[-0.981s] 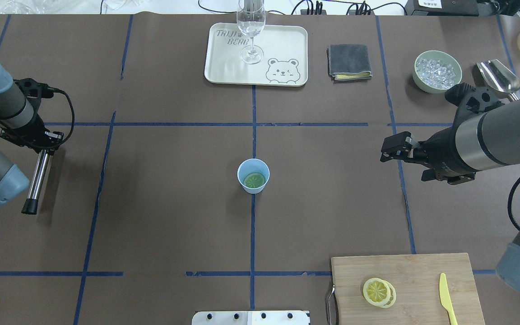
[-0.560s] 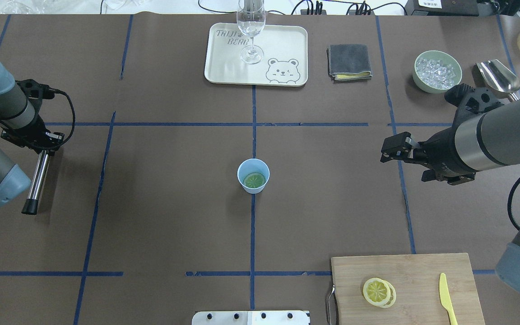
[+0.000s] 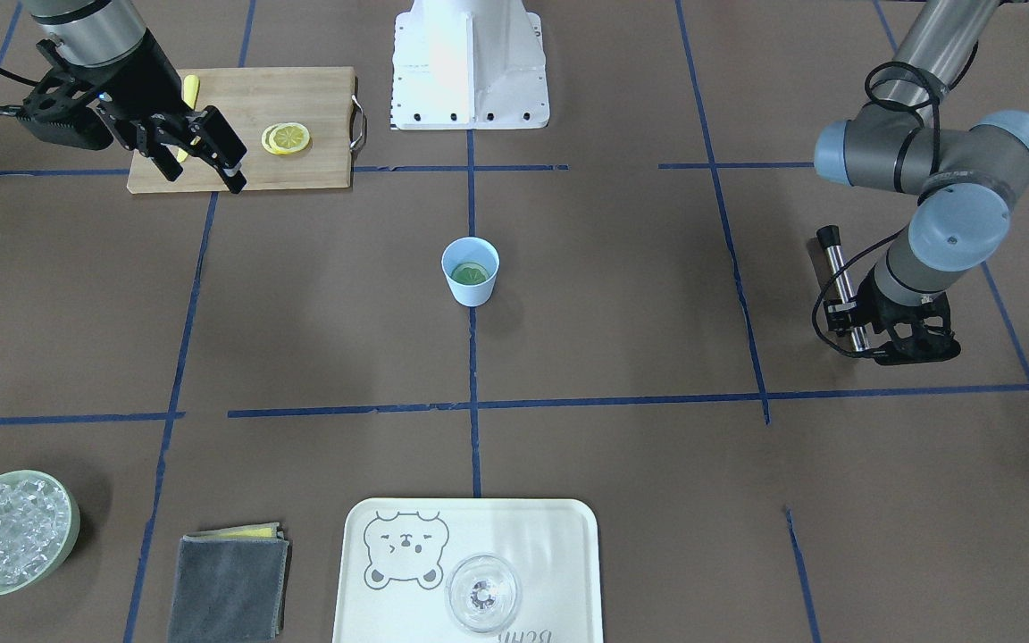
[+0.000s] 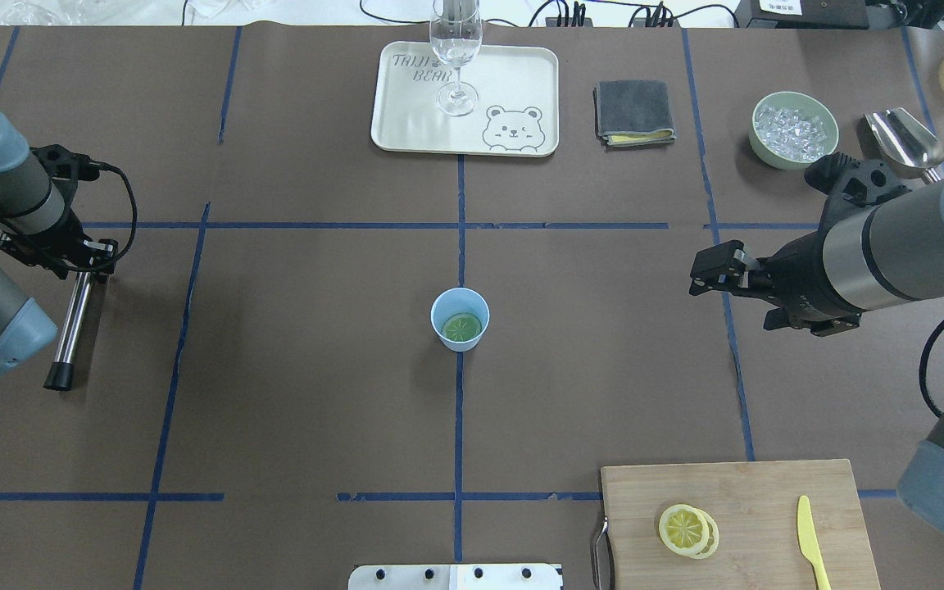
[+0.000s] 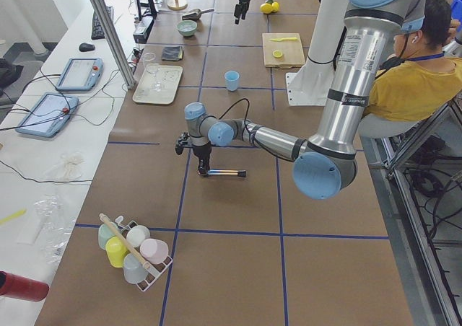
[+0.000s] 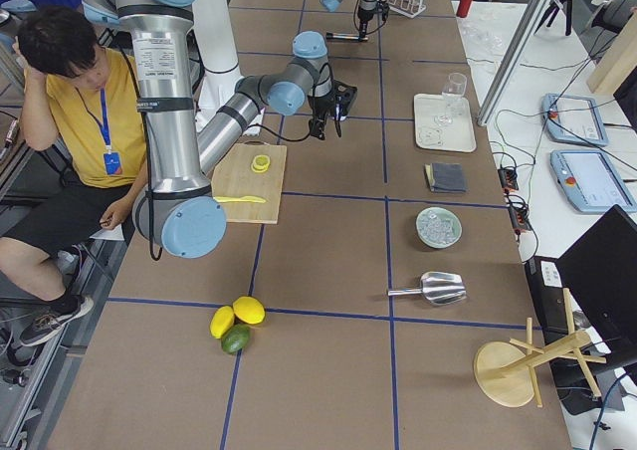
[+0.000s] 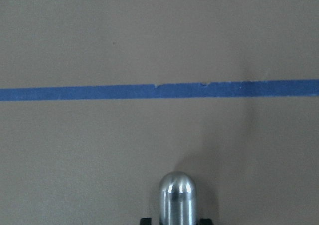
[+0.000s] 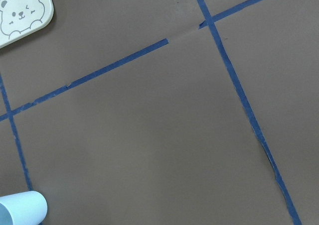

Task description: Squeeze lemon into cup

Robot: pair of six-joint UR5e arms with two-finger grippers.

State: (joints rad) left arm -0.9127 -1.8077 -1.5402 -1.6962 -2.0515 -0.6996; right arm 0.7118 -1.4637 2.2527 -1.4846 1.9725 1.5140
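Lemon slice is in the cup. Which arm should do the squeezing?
Probably left: the left gripper is letting go of the metal rod, while the right gripper is open and empty. Both are well away from the cup.

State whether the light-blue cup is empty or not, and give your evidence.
Not empty. The cup stands upright, and a lemon slice lies flat at its bottom.

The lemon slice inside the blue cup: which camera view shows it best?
The overhead exterior view: it looks down into the cup, so the lemon slice shows its segments. The front-facing view shows it smaller. In both side views the cup is too small. The right wrist sees only the cup's wall; the left wrist, nothing.
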